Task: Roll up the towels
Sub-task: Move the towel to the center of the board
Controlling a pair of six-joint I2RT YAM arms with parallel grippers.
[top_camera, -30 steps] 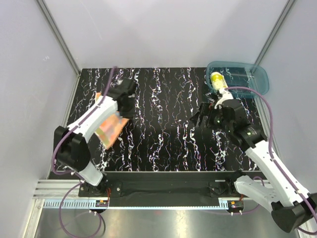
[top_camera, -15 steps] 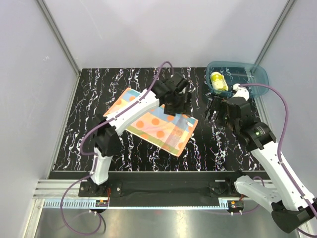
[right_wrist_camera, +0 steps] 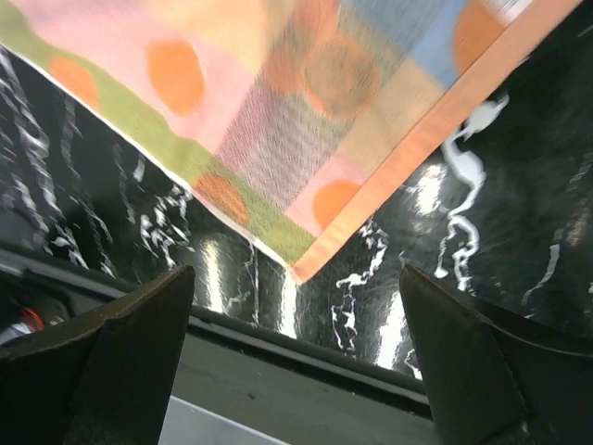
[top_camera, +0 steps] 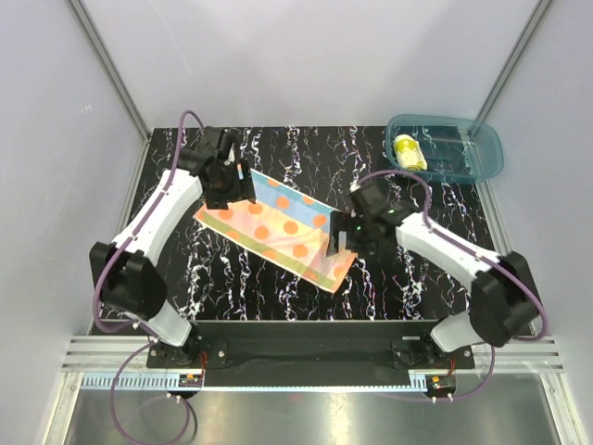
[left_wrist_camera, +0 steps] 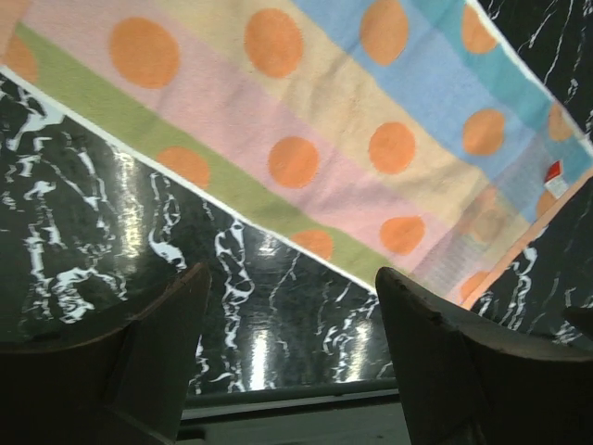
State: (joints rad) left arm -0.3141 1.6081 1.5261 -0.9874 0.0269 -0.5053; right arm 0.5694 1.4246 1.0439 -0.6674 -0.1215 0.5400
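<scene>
The orange towel (top_camera: 283, 227) with orange dots and blue, pink and green stripes lies spread flat on the black marbled table (top_camera: 306, 158). My left gripper (top_camera: 228, 185) hovers open over its left end, holding nothing. In the left wrist view the orange towel (left_wrist_camera: 306, 120) fills the top, above the open gripper (left_wrist_camera: 292, 278). My right gripper (top_camera: 339, 237) stands open above the right end. In the right wrist view the orange towel's (right_wrist_camera: 278, 111) near corner points down between the open gripper's (right_wrist_camera: 296, 289) tips. The yellow towel (top_camera: 408, 151) lies rolled in the bin.
The translucent teal bin (top_camera: 468, 153) stands at the back right corner of the table. Grey walls and metal posts close in the back and sides. The table's front edge and a metal rail (top_camera: 278, 357) run by the arm bases.
My left gripper opened, let go of the orange towel and drew back to its left end. The right arm swung from the bin to the towel's right end. The towel now lies flat.
</scene>
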